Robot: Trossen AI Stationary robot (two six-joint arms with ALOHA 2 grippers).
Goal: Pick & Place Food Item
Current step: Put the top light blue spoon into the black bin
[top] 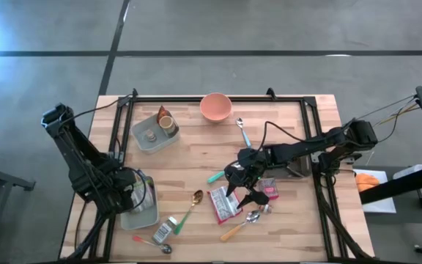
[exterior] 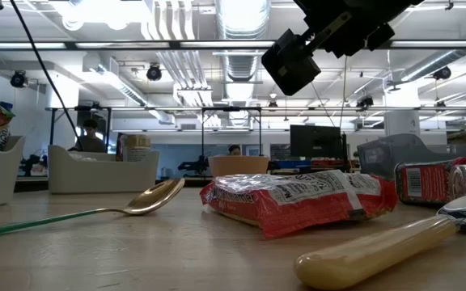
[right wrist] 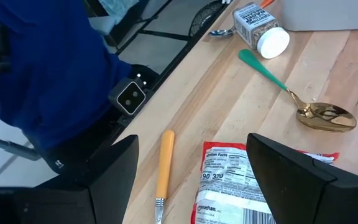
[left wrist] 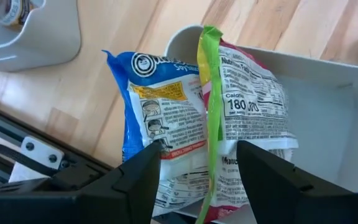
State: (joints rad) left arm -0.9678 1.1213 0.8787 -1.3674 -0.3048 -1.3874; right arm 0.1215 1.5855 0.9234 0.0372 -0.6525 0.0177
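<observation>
Two food packets stand in a grey bin (left wrist: 328,93) at the table's near left: a blue-and-white one (left wrist: 154,106) and a white one with a green edge (left wrist: 247,99). My left gripper (left wrist: 197,165) hovers open over them, pointing down, a finger on either side; in the high view it is over the bin (top: 139,192). A red packet (top: 224,204) lies flat on the table near the middle. My right gripper (right wrist: 191,180) hangs open well above it, slanting down from the table's right. A second red packet (top: 268,187) lies beside it. My left gripper has the two packets' upper parts between its spread fingers; one finger (left wrist: 145,171) stands in front of the blue packet's edge, and I cannot tell whether it touches. My right gripper touches nothing.
A pink bowl (top: 215,107) and a second grey bin (top: 154,130) with a bottle stand at the far side. A gold spoon with a green handle (top: 190,205), a small jar (top: 165,229), a yellow-handled utensil (top: 237,229) and other spoons lie around the red packet.
</observation>
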